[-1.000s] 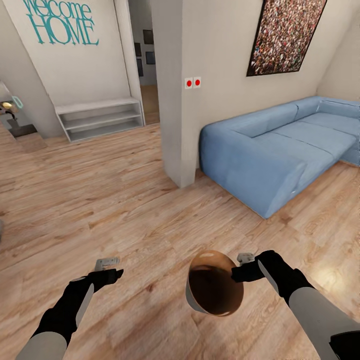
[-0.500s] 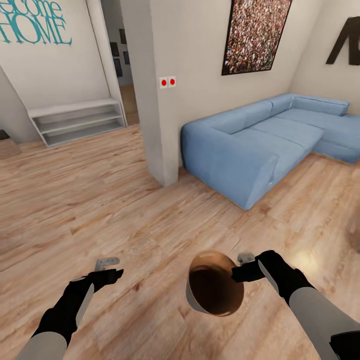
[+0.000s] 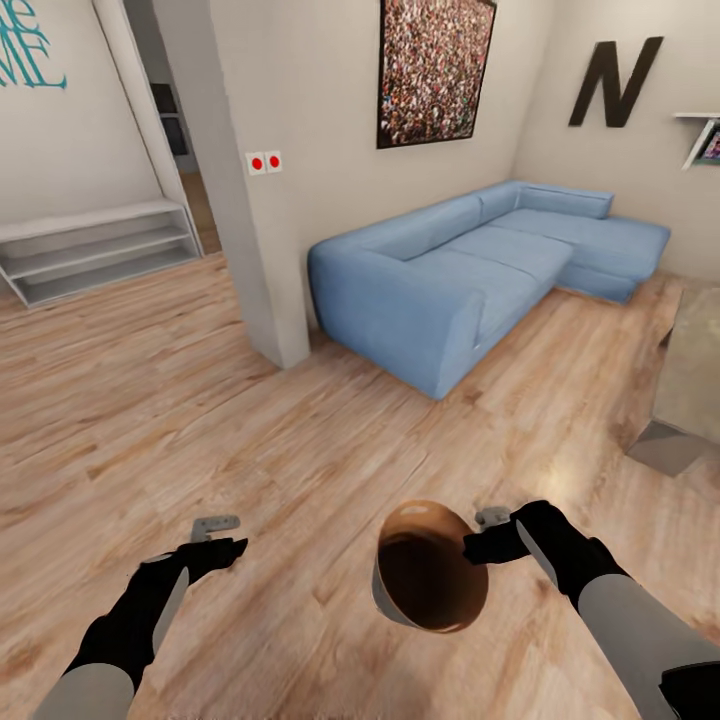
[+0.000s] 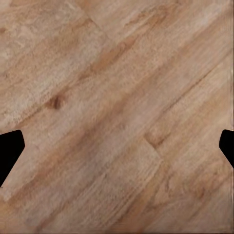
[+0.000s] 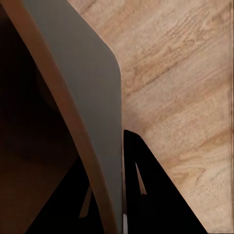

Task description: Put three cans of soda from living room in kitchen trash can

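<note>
The right gripper [image 3: 478, 533] clenches the bin [image 3: 430, 566] by its rim; the right wrist view shows a finger [image 5: 146, 195] on each side of the wall. The bin is brown inside, grey outside, held above the floor [image 3: 300, 450]. The left gripper [image 3: 222, 535] is spread, empty, left of the bin.

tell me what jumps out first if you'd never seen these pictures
The big blue sofa against the far wall draws the eye first, under a speckled framed picture and a black letter N. Close in front, the right gripper is shut on the rim of the trash can, its brown inside showing, carried above the wooden floor. The left gripper hangs open with nothing in it.
</note>
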{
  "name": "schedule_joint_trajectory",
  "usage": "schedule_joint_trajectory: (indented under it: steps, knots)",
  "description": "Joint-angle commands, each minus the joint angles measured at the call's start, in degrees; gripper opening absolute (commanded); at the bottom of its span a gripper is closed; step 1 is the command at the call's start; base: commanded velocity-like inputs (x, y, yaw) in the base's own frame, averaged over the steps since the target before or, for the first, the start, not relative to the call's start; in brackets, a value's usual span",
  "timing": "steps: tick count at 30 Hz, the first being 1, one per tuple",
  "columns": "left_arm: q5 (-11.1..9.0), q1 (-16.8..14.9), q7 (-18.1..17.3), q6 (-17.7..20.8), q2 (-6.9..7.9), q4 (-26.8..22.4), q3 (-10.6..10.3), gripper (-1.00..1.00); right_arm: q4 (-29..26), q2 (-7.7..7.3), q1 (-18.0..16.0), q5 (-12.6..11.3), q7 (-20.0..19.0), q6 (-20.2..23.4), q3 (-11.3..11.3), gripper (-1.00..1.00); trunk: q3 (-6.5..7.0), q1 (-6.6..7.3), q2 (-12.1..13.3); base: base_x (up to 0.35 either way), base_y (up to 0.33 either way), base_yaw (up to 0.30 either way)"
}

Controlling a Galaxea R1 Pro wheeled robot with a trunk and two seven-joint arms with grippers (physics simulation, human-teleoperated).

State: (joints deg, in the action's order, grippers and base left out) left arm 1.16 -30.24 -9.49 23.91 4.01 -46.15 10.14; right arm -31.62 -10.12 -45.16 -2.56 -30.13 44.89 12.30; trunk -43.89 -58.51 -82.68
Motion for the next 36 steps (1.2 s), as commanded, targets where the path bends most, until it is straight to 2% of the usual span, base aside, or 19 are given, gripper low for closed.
schedule_joint_trajectory:
  steps: [1, 6, 7, 18, 36]
  knots:
    - [0.2, 0.0, 0.0, 0.0, -0.02, 0.0, 0.0, 1.0, 0.0, 0.01, 0.0, -1.3, -0.3, 0.4, -0.1, -1.0, 0.0, 0.0, 0.0, -0.237, -0.212, -0.243]
    - [3.2, 0.0, 0.0, 0.0, -0.39, 0.0, 0.0, 1.0, 0.0, 0.03, 0.0, -1.4, -0.3, 0.4, 0.0, -1.0, 0.0, 0.0, 0.0, -0.226, -0.197, -0.103]
    - [3.3, 0.0, 0.0, 0.0, -0.38, 0.0, 0.0, 1.0, 0.0, 0.04, 0.0, -1.4, -0.3, 0.5, 0.0, -1.0, 0.0, 0.0, 0.0, -0.112, -0.088, -0.013]
    - [3.7, 0.0, 0.0, -1.3, -0.13, 0.0, 0.0, 1.0, 0.0, 0.05, 0.0, -1.4, -0.3, 0.4, 0.0, -1.0, 0.0, 0.0, 0.0, -0.029, -0.084, -0.029]
    - [3.8, 0.0, 0.0, -1.6, -0.14, 0.0, 0.0, 1.0, 0.0, 0.01, 0.0, -1.3, -0.3, 0.4, 0.0, -1.0, 0.04, 0.0, 0.0, -0.001, -0.274, -0.23]
